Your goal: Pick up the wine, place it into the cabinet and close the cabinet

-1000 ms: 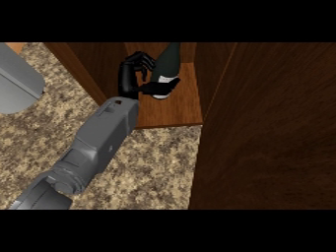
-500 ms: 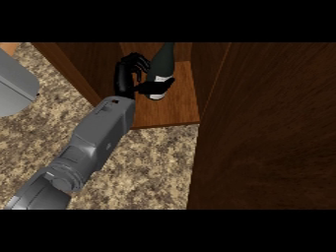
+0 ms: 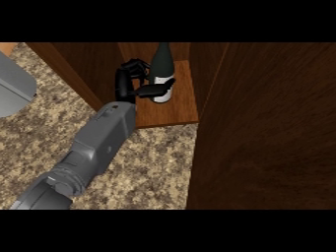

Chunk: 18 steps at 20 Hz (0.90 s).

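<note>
The wine [image 3: 161, 61] is standing upright on the cabinet [image 3: 90, 64] shelf [image 3: 181, 106], near the shelf's middle, its neck pointing up and its white label low on the body. The left hand [image 3: 127, 84] is reaching in from the counter [image 3: 156, 162] and is closing round the bottle's lower half: the thumb [image 3: 158, 90] is lying across the label on the near side, and the fingers [image 3: 132, 66] are curling at the bottle's left flank, though whether they are actually pressing on the glass there is hard to tell. The right hand is not showing. As a judgement, the bottle is behaving as a rigid, fairly heavy, smooth glass thing: tall and narrow, so it is apt to tip if nudged high up, and breakable if it topples against the wood. The wide lower body, where the label is giving some friction, is looking like the sound place to hold it, not the slim neck. With the bottle seeming to sit flat on the shelf, placing is looking all but done; the hand is needing to open and back out straight, without dragging the bottle, before the door [image 3: 272, 138] at the right is swung to.
</note>
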{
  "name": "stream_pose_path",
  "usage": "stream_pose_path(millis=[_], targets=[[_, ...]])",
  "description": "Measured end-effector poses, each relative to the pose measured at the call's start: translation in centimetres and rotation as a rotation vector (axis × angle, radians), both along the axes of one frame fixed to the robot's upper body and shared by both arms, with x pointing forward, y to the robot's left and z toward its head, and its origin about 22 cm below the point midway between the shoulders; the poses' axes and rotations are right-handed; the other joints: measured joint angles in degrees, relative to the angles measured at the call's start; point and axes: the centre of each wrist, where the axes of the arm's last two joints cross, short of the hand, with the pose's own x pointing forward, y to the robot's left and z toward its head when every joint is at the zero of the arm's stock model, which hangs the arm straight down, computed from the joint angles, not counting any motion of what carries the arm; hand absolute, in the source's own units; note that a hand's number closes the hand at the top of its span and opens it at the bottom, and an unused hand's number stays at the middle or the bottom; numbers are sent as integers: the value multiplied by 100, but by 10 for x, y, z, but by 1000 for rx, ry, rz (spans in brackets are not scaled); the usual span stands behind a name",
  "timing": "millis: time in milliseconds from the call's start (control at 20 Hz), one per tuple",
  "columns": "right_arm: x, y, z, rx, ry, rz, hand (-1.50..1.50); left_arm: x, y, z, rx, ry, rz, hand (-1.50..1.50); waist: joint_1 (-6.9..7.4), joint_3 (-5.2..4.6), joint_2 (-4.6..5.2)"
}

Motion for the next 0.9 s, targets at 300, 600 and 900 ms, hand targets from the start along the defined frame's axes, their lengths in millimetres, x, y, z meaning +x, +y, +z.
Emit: stream_pose_path(millis=[300, 600, 900], targets=[[-1, 2, 1, -2, 2, 14, -150, -10, 4, -17, -130, 44, -15, 150, -80, -3, -2], [0, 3, -1, 11, 8, 27, -150, -19, 11, -32, -195, 54, -16, 150, -195, -3, 2], [0, 6, -2, 12, 8, 52, -150, -34, 20, -54, -237, 87, -11, 150, -306, -8, -12]])
